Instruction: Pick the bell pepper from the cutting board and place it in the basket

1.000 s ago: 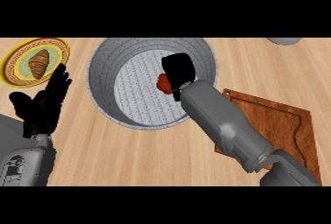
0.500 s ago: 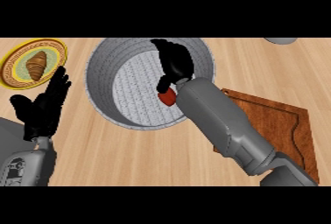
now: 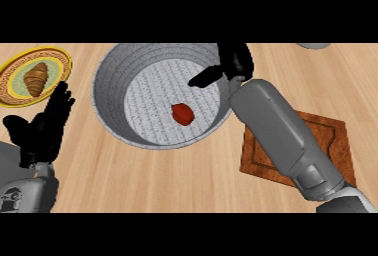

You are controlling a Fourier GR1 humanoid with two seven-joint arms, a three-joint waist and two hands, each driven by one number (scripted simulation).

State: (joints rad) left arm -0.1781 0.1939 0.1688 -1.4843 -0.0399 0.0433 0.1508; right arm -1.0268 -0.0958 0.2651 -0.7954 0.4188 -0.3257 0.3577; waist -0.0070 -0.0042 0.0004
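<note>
We see the bell pepper (image 3: 182,114) lying free on the woven floor of the basket (image 3: 111,75), a little right of the floor's centre and apart from the walls. A half second ago it sat tucked under our right hand (image 3: 235,62) in about the same spot; now nothing touches it. So the release has happened, and we judge the task's main step done: the pepper is off the cutting board (image 3: 330,131) and inside the basket.

Our right hand has lifted toward the basket's far right rim. Its fingers are spread and relaxed, the thumb pointing left over the basket's interior, and it holds nothing. What we think remains is only to draw this arm back clear of the rim without nudging the basket.

Our left hand (image 3: 46,125) rests at the counter's left edge, fingers straight and pointing up, in the same place as in the earlier pictures.

Counting what we see:
- one bell pepper, red, in the basket
- one basket, grey and round, at the counter's far middle
- one cutting board, brown wood, toward the counter's right edge, partly hidden by our right forearm
- one plate (image 3: 59,56), yellow-rimmed, at the far left corner
- one croissant (image 3: 35,79) on that plate
- one grey object (image 3: 316,45) cut off by the far edge, which we cannot identify
</note>
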